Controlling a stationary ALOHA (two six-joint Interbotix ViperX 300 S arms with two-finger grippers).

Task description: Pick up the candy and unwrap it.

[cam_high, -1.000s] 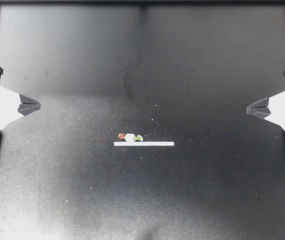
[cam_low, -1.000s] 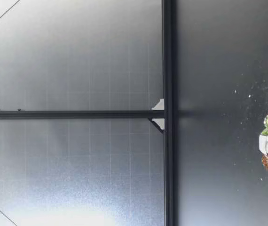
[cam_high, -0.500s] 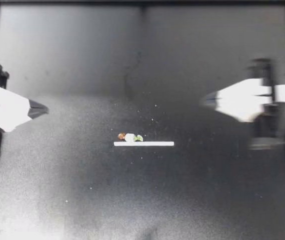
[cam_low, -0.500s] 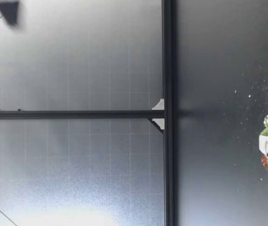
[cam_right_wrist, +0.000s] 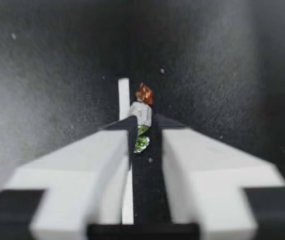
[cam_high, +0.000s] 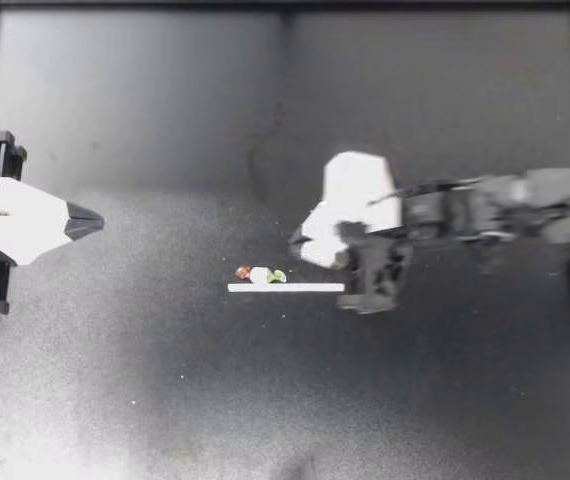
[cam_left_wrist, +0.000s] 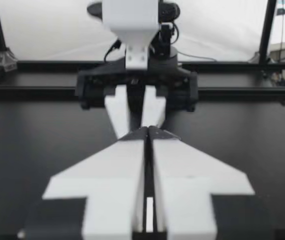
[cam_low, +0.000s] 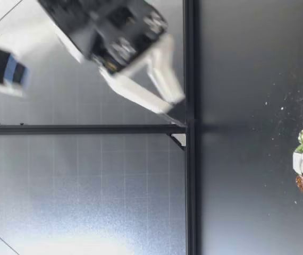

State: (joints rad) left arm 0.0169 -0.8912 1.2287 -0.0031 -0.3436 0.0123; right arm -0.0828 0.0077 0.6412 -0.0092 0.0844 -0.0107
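Hovering above counter (cam_high: 165, 380), right end effector (cam_high: 298, 241) slightly parted, near candy (cam_high: 260, 274) lying just beside white strip (cam_high: 287, 288); left end effector (cam_high: 95, 221) clenched, well apart.

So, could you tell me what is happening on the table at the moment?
My right tool, fingers slightly open, hovers above the black table close to the small white-wrapped candy with green and brown twisted ends, which lies untouched beside a thin white strip. My left tool sits shut near the table's edge.

no readable text — not on anything here
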